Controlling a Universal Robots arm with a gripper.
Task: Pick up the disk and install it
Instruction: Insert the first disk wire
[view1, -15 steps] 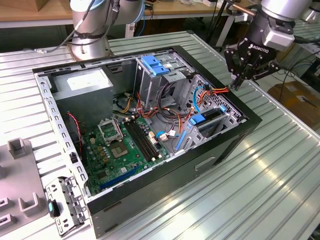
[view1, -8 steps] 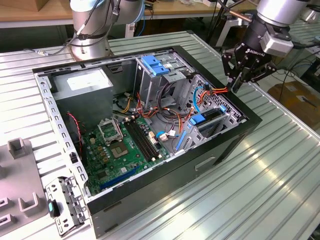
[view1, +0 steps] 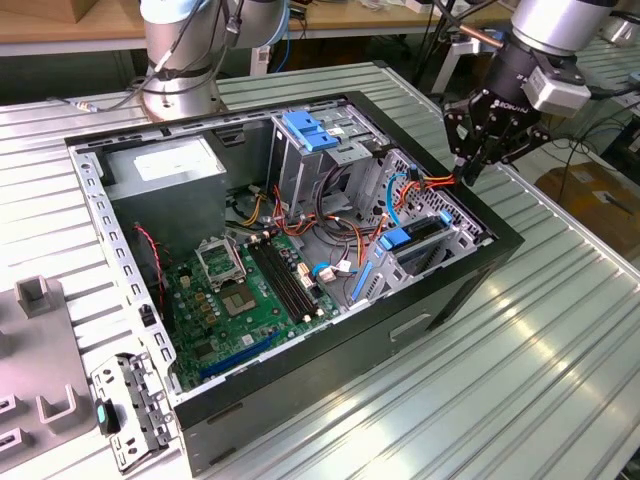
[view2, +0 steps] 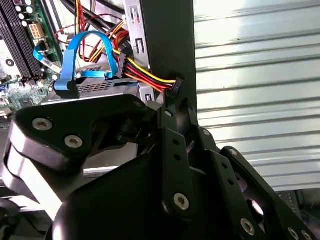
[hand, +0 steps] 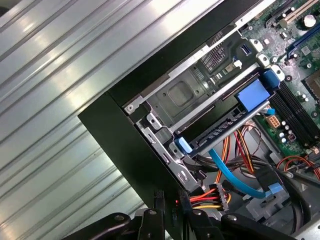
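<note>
Bright even light, glare on ribbed table (view2: 250, 75)

Desk (view1: 560, 330): ribbed bare metal, satin sheen.
Case (view1: 330, 375): matt black outside, dull grey sheet metal inside.
Disk (view1: 422, 236): blue plastic rails, seemingly smooth.
Motherboard (view1: 250, 300): green, slightly glossy.
Cables (view2: 145, 75): smooth plastic sheaths.

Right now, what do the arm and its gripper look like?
The arm is a round silver-grey metal tube, with a pale grey box at its wrist. The gripper is matt black, built of jointed bars pinned with silver screws, and bears small white lettering on its body.
</note>
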